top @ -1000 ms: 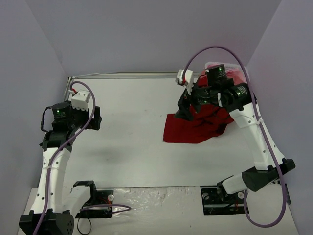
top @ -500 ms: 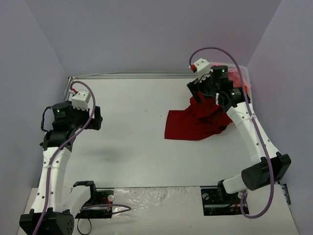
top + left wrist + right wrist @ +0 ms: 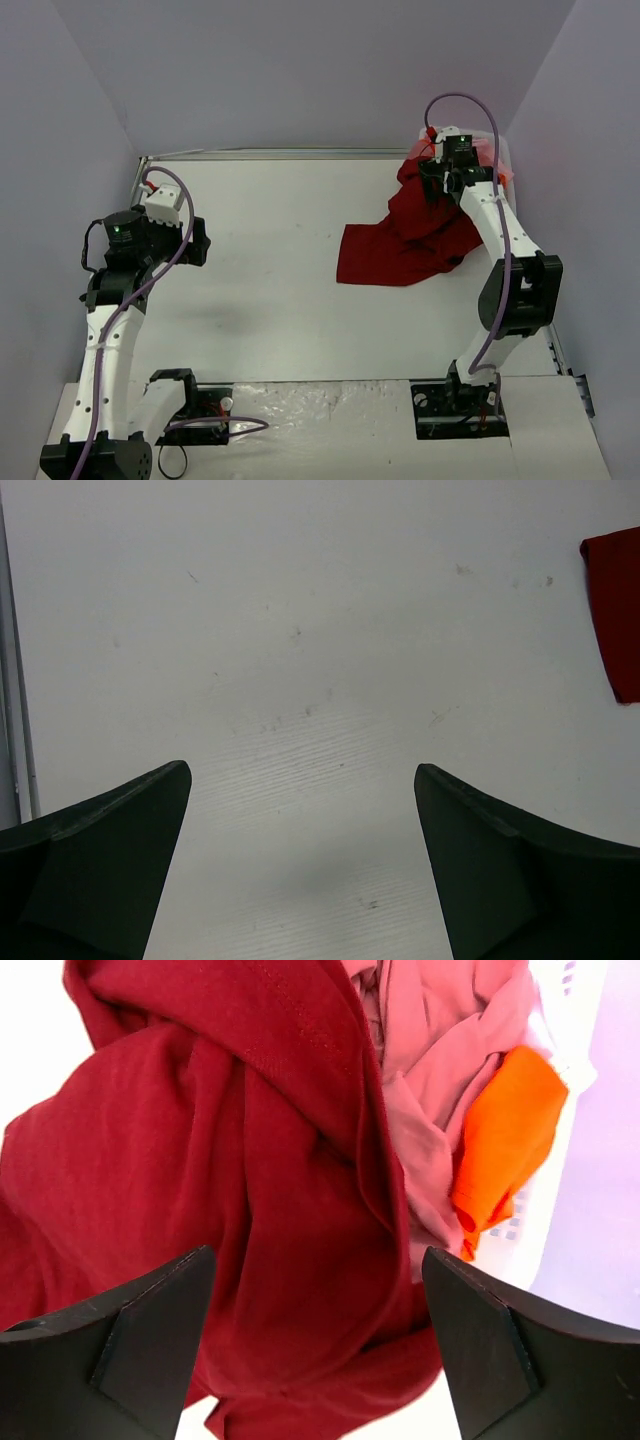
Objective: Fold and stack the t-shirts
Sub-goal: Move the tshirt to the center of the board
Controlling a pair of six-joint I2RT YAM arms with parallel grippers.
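Observation:
A dark red t-shirt (image 3: 400, 250) lies crumpled at the right of the table, its upper part heaped against the white basket (image 3: 503, 160) at the back right. My right gripper (image 3: 434, 180) hovers open above this heap and holds nothing. In the right wrist view the red shirt (image 3: 220, 1190) fills the space under the open gripper (image 3: 318, 1252). A pink shirt (image 3: 430, 1110) and an orange shirt (image 3: 505, 1130) lie in the basket (image 3: 565, 1210). My left gripper (image 3: 196, 240) is open and empty over bare table (image 3: 300, 767). The red shirt's corner (image 3: 615, 610) shows at the right edge of the left wrist view.
The table's metal rim (image 3: 270, 155) runs along the back and down the left side (image 3: 12, 680). Purple walls close in on both sides. The basket stands in the back right corner against the wall.
My right arm has swung from above the shirt's middle back and right to the basket's edge. The red cloth now reaches higher toward the basket. The left arm has not moved.

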